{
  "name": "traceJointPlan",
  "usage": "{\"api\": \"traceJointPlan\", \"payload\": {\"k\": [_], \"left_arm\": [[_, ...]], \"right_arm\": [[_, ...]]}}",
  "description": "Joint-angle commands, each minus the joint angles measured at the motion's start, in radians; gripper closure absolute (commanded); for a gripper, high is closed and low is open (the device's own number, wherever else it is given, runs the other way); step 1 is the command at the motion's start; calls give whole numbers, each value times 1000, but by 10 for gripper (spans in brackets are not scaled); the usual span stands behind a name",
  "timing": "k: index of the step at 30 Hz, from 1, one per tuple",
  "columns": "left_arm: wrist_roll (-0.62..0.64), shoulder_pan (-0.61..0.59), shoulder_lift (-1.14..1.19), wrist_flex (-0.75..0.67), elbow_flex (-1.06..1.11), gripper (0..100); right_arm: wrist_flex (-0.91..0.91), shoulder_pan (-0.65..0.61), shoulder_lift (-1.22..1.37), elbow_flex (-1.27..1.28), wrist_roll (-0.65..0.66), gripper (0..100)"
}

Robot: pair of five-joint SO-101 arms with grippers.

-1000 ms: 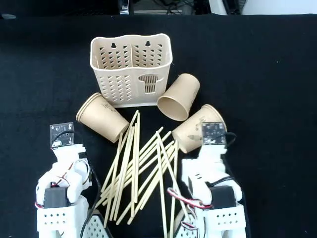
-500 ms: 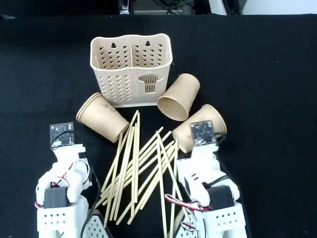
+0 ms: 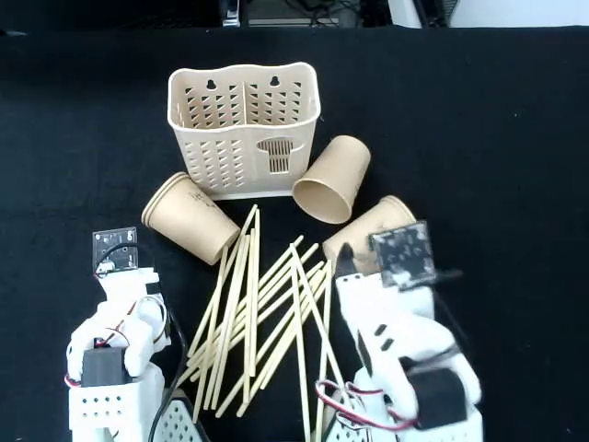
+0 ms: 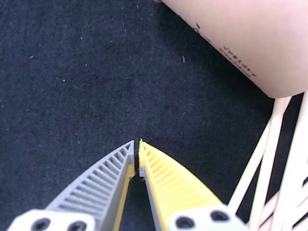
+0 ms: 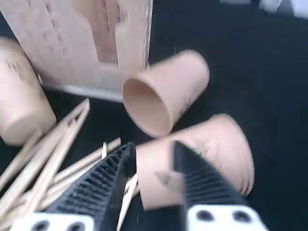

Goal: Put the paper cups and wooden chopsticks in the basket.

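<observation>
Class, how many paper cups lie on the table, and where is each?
3. The left cup lies by the basket's front left corner, the middle cup beside its right side, the right cup partly under the right arm.

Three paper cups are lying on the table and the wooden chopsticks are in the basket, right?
Not quite. The wooden chopsticks are not in the basket. The high view shows them scattered on the table in front of it. The three paper cups do lie on the table.
</observation>
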Motion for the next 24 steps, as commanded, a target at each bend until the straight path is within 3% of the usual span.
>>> {"api": "traceJointPlan", "payload": {"k": [1, 7, 14, 19, 24], "left_arm": [[0, -4, -3, 6, 15, 970], [0, -4, -3, 6, 15, 970], [0, -4, -3, 6, 15, 970], [0, -4, -3, 6, 15, 970], [0, -4, -3, 6, 15, 970]], "right_arm": [[5, 18, -67, -110, -34, 753], [-80, 183, 71, -222, -74, 772], [-64, 235, 527, -553, -72, 770], [-60, 384, 814, -619, -60, 769], [-37, 373, 1096, -625, 153, 769]]}}
